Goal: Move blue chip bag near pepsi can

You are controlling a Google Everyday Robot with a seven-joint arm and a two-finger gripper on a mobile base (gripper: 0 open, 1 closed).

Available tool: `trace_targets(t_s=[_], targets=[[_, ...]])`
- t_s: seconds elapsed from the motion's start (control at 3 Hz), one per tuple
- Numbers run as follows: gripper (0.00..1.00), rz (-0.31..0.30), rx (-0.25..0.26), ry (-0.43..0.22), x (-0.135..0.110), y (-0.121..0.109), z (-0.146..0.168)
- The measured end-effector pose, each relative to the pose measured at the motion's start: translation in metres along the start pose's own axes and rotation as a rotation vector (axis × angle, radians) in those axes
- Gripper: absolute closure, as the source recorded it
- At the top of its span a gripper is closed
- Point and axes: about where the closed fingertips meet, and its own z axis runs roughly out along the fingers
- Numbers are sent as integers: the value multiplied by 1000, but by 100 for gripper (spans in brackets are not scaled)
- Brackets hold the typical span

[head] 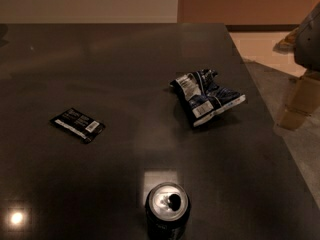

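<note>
The blue chip bag (207, 98), crumpled navy foil with white label panels, lies on the dark table (125, 64) right of centre. The pepsi can (167, 211), dark with a silver top and a drinking hole, stands upright at the front edge of the view, well in front of the bag and apart from it. My gripper (300, 101) shows as a blurred grey and tan shape at the right edge, beyond the table's right side and away from both bag and can. It holds nothing that I can see.
A small flat black packet (78, 124) lies on the left part of the table. The table's right edge runs diagonally past the bag, with light floor (260, 44) beyond it. A wall stands behind the table.
</note>
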Motion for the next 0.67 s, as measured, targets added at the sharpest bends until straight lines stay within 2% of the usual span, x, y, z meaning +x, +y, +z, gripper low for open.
trace_targets(t_s=[0.33, 0.67], targets=[[0, 0, 0, 0, 0, 0, 0], [0, -27, -28, -34, -11, 1, 2]])
